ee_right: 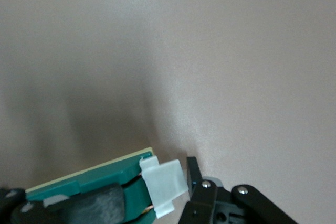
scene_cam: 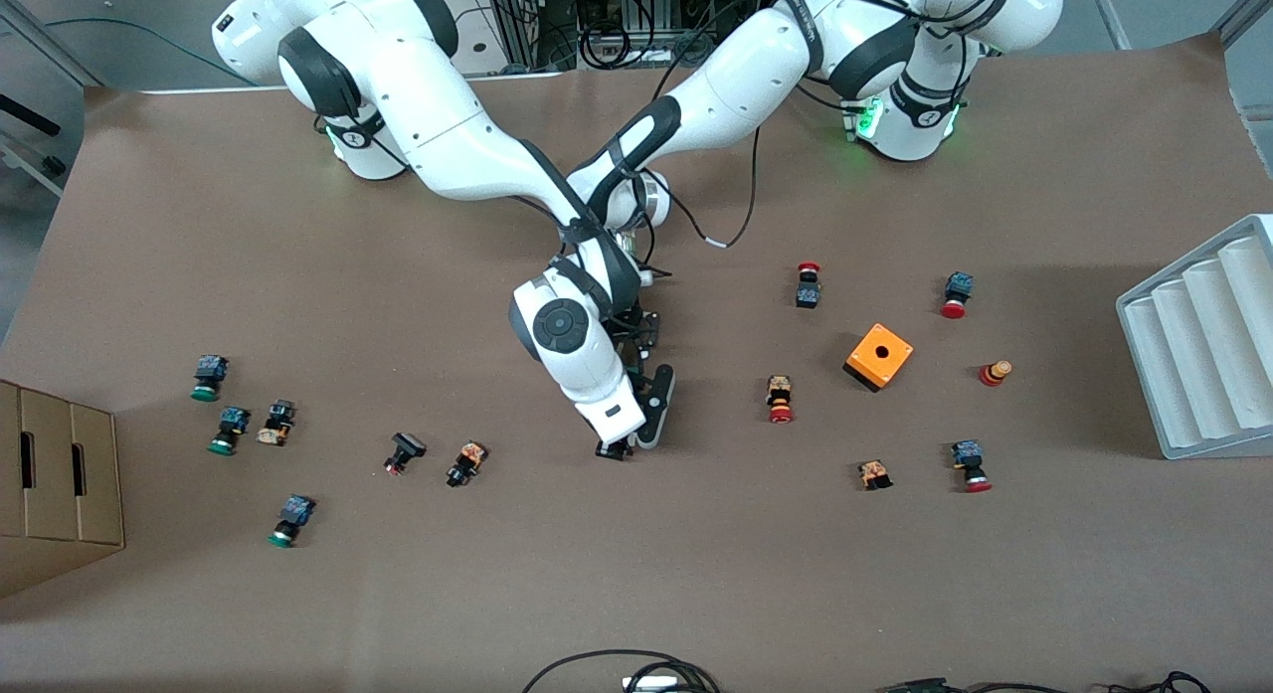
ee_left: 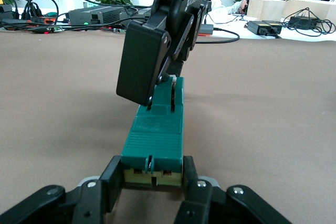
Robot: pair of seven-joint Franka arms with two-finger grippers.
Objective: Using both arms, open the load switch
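The load switch (ee_left: 153,139), a narrow dark-green block, is held just above the brown table mid-way between the arms. My left gripper (ee_left: 152,176) is around its near end, one finger (ee_left: 112,178) on each side. At the other end my right gripper (ee_left: 160,72) comes down onto it. In the right wrist view the small white sliding piece (ee_right: 164,184) sits between the right gripper's (ee_right: 149,195) fingers. In the front view the right hand covers the switch; the right gripper (scene_cam: 622,442) shows below it, and the left gripper (scene_cam: 644,325) is mostly hidden.
An orange cube (scene_cam: 878,356) and several small red- and green-capped push buttons (scene_cam: 780,399) lie scattered toward both ends of the table. A white ribbed rack (scene_cam: 1203,345) stands at the left arm's end, a cardboard box (scene_cam: 55,484) at the right arm's end.
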